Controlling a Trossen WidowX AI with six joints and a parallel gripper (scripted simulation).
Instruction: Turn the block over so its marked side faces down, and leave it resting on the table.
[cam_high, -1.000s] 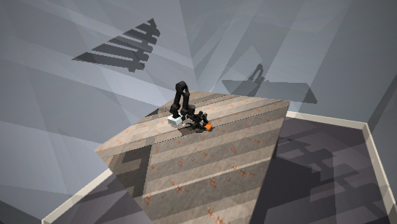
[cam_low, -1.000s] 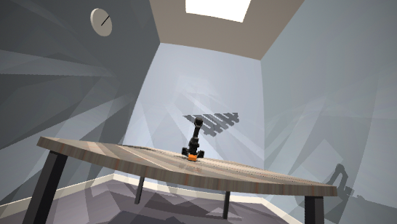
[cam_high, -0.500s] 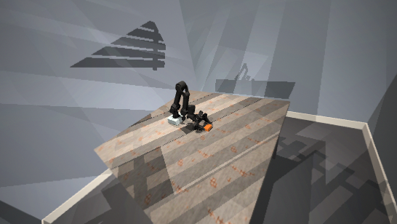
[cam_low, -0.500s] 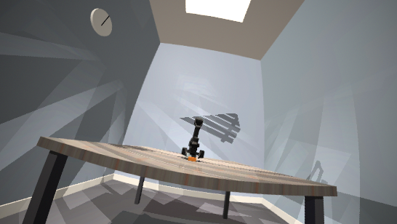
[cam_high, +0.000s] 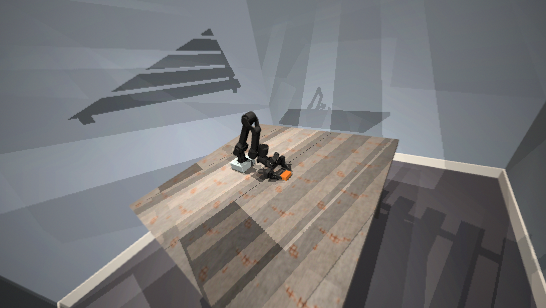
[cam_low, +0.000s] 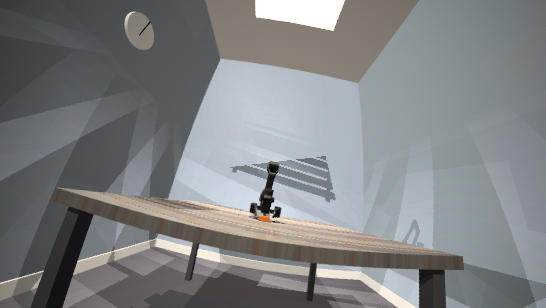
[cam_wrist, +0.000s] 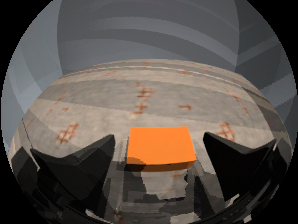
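Note:
An orange block (cam_high: 285, 175) (cam_low: 264, 218) (cam_wrist: 161, 145) lies on the wooden table (cam_high: 320, 220) (cam_low: 210, 232) (cam_wrist: 110, 97). Its visible faces are plain orange; no marking shows on them. The face on the table and the one toward the arm are hidden or in shadow, so where the marked side points cannot be told. My gripper (cam_high: 281, 168) (cam_low: 265, 211) (cam_wrist: 161, 138) is open and low over the table. In the wrist view one finger stands on each side of the block, with a gap between each finger and the block.
The arm's pale base (cam_high: 241, 165) stands on the table behind the gripper. Shadows of the arm and other shapes fall on the table and walls. The table's front edge (cam_low: 320, 252) shows in the exterior view.

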